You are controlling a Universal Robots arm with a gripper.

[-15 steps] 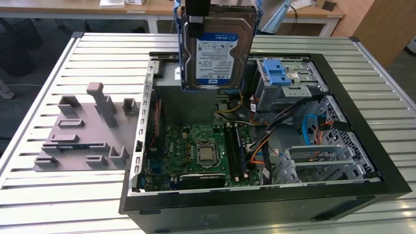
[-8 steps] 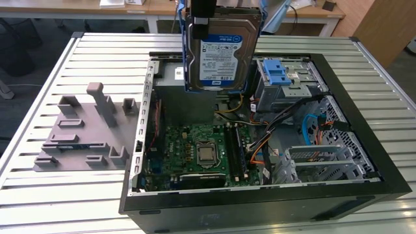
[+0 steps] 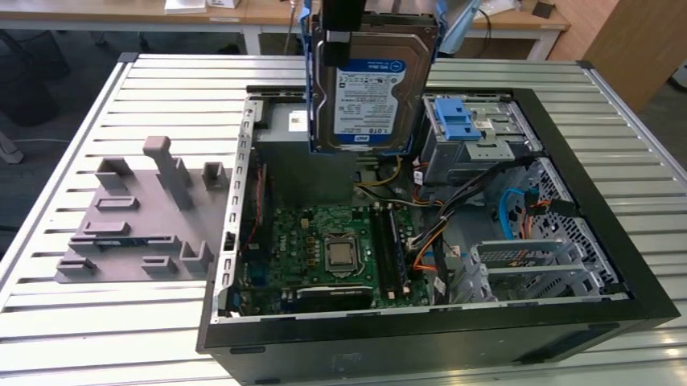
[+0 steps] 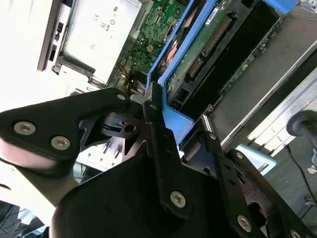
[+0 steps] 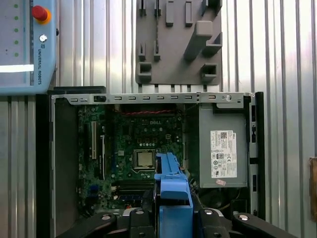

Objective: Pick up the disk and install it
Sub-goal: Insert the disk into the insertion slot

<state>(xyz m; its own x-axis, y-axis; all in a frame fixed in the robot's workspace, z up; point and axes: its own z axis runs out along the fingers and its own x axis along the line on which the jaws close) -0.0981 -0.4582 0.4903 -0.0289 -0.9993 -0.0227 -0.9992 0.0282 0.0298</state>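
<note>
Exterior view: even overhead light; ribbed silver metal desk (image 3: 96, 322) shows pale sheen, open black computer case (image 3: 429, 338) dimmer inside. Second wrist view: white glare washes out one corner; my black jaws read dark.

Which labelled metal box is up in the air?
The disk, with blue rails: the gripper holds it above the open case. The grey box with the white sticker sits inside.
</note>
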